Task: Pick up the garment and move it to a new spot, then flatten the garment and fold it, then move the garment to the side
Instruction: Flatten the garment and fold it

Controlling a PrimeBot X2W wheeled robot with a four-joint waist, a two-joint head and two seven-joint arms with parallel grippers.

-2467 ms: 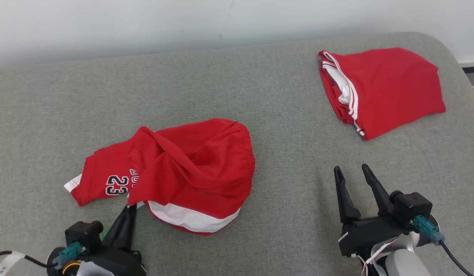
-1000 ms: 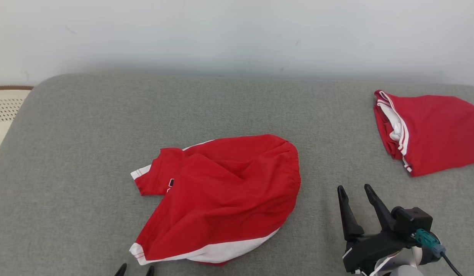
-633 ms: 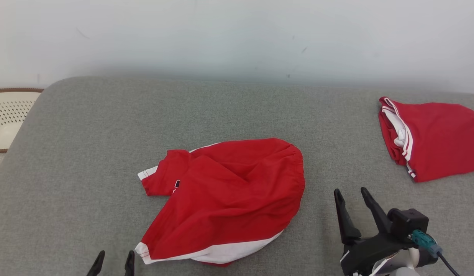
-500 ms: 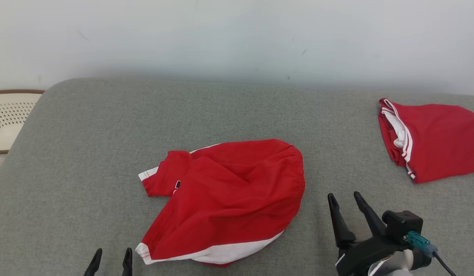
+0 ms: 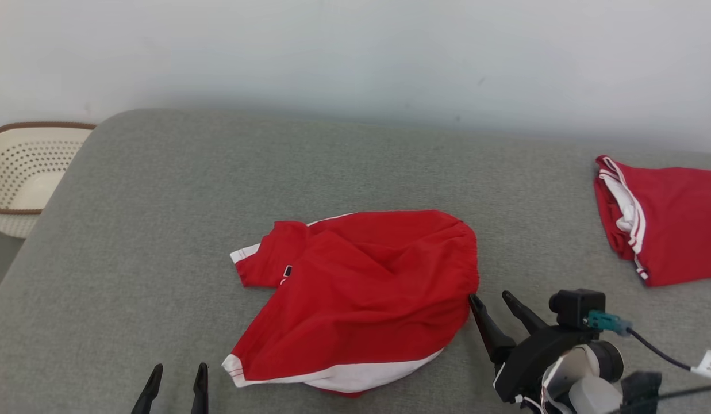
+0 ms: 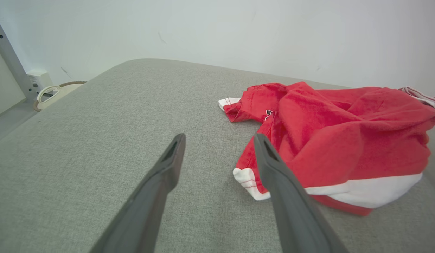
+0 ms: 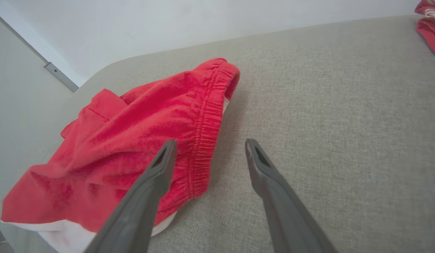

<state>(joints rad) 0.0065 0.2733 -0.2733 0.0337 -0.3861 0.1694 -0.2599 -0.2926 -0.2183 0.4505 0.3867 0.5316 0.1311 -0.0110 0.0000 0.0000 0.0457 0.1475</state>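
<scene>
The garment (image 5: pixel 361 293), red shorts with white trim, lies crumpled in the middle of the grey padded surface (image 5: pixel 217 184). Its elastic waistband (image 7: pixel 206 123) faces right and one white-hemmed leg end (image 6: pixel 250 181) points toward the front left. My right gripper (image 5: pixel 491 299) stands open just off the waistband's lower right edge, the left finger nearly touching the cloth. My left gripper (image 5: pixel 178 371) is open at the bottom edge, left of the hem corner, holding nothing. In the left wrist view the garment (image 6: pixel 337 133) lies right of the fingers (image 6: pixel 270 165).
A second folded red and white garment (image 5: pixel 665 215) rests at the far right. A cream perforated basket (image 5: pixel 22 172) stands beyond the surface's left end. A pale wall (image 5: pixel 355 52) rises behind. Bare grey surface spreads left of and behind the shorts.
The left gripper let go of the shorts, which now lie flatter. The camera shifted left. The right gripper swung left toward the waistband and stayed open.
</scene>
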